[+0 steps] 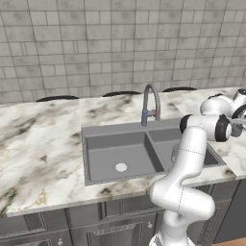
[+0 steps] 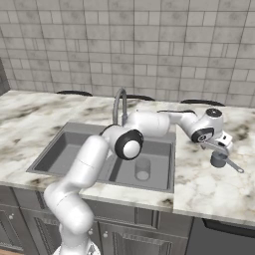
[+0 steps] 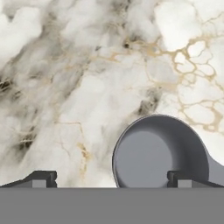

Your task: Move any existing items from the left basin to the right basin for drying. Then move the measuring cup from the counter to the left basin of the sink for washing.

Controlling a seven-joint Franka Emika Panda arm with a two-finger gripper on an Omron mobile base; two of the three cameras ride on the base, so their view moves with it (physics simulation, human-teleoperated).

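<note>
the pincer, jaws apart, hovers over the measuring cup on the tabletop, likely needing to centre, then descend.

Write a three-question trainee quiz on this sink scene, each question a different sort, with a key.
1. True or false: the tumbler stands in the right basin.
2. Multiple choice: the measuring cup is (A) in the left basin, (B) on the counter right of the sink, (C) lifted in the pincer.
3. Fill in: the pincer's jaws are ____ above the measuring cup.

Key: 1 true; 2 B; 3 open, with one fingertip over the cup's rim and the other over bare marble.
</note>
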